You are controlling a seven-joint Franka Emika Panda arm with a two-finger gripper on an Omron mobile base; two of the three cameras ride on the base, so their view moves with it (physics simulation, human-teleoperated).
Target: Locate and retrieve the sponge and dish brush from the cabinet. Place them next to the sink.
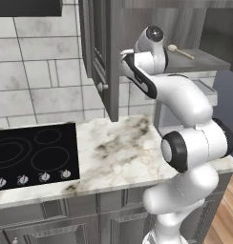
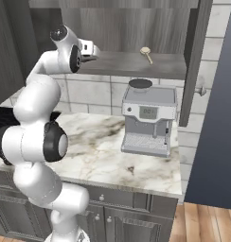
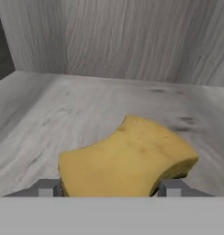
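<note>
Yellow-brown and close against the lens in the hand view, the sponge point(image 3: 127, 158) lies on the flat grey shelf point(image 3: 49, 114) of the cabinet point(image 2: 136, 28), between the two finger tips point(image 3: 47, 187) of the end effector point(image 3: 109, 188). Its jaws stand spread wide, one on either side of the sponge's near end; whether they touch it cannot be told. Behind the sponge rises the cabinet's wood-grain back wall.

From the base cameras, the white arm point(image 1: 185, 143) reaches up from in front of the counter point(image 1: 123, 152) with its hand at the left end of the shelf, just inside the opening. Farther right on the same shelf, well apart from the hand, lies the dish brush point(image 2: 146, 53), its round head toward the back and its thin handle pointing toward the front edge. Both doors point(image 2: 195, 61) hang open. Below the shelf, a coffee machine point(image 2: 149, 120) stands on the marble counter by the back wall, and a black cooktop point(image 1: 35, 155) is set into the counter's left part.
</note>
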